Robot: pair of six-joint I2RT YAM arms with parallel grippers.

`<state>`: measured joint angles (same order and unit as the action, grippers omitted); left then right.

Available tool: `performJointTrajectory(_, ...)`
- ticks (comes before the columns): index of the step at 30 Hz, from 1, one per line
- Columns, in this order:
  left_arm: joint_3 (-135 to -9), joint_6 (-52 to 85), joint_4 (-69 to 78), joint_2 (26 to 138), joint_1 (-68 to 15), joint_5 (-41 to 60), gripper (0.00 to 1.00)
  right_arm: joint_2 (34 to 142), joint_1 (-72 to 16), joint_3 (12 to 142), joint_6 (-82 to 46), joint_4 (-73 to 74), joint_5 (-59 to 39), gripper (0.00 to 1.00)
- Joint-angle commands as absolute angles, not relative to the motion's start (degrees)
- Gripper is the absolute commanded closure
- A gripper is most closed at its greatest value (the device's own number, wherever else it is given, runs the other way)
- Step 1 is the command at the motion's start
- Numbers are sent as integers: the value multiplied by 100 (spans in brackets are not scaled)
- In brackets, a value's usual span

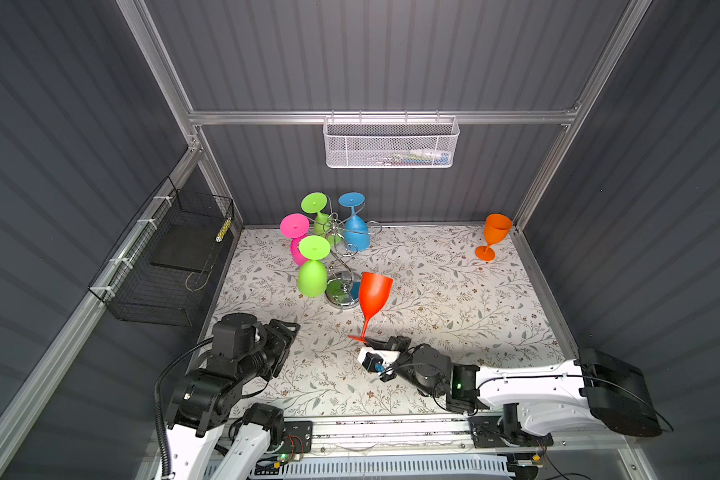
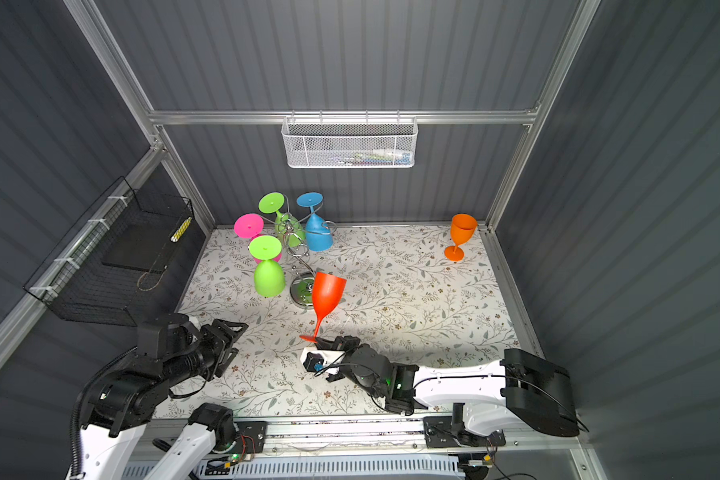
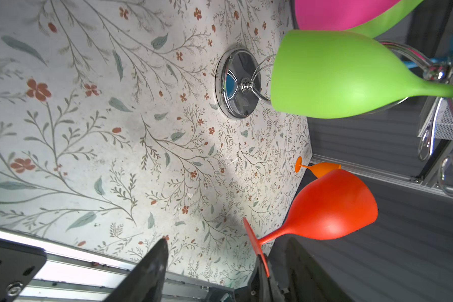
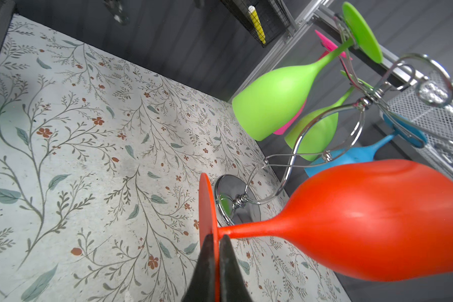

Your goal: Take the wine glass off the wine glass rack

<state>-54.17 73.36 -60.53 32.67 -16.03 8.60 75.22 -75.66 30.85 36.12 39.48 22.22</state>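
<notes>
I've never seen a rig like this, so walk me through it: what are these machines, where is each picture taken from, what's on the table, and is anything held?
These are two robot arms at a table. Two pictures look down from overhead; the other two come from a camera on each wrist. On the table stands a chrome rack with two green glasses, a pink one and a blue one hanging upside down. An orange glass stands upright at the far right. The right end effector is shut on the foot of a red glass, tilted and off the rack. The left end effector is open and empty.
</notes>
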Motion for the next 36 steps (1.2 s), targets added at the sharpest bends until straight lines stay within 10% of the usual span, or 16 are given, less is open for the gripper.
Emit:
performJointTrajectory(1,-5117,7815,-5845,3326,-1564,1239,33,7674,-7677,3214,3966,4354,2438,100)
performJointTrajectory(36,-4158,9025,-3752,4368,-3111,648,54,8986,-7720,3551,4630,5611,2765,100)
